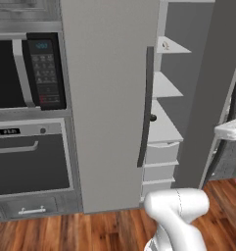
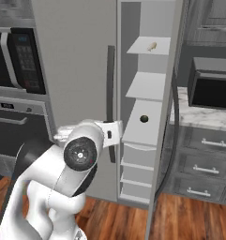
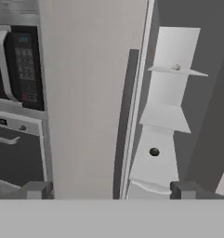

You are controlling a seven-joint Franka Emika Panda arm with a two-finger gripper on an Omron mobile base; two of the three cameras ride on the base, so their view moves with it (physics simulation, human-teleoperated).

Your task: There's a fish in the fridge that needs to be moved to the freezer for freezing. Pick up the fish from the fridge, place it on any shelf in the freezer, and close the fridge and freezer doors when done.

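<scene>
The small cream-white fish [image 2: 152, 46] [image 1: 165, 45] [image 3: 176, 67] lies on an upper shelf [image 2: 147, 51] of the fridge [image 2: 133, 28], the narrow open section with plain pale shelves. The fridge door [image 1: 207, 98] stands swung open on the right. The wider freezer door [image 1: 105, 98] [image 3: 85, 93] beside it is shut, its dark handle [image 1: 146, 108] vertical. My gripper [image 3: 111, 190] is open and holds nothing. It hangs back from the unit, facing the seam between shut door and open fridge, well below the fish.
A small dark round thing [image 2: 144, 118] [image 3: 154, 152] sits on a lower fridge shelf above pale drawers [image 1: 161, 154]. A black microwave [image 1: 21, 68] and an oven [image 1: 31, 162] are built in on the left. A marble counter [image 2: 203, 117] with drawers stands right.
</scene>
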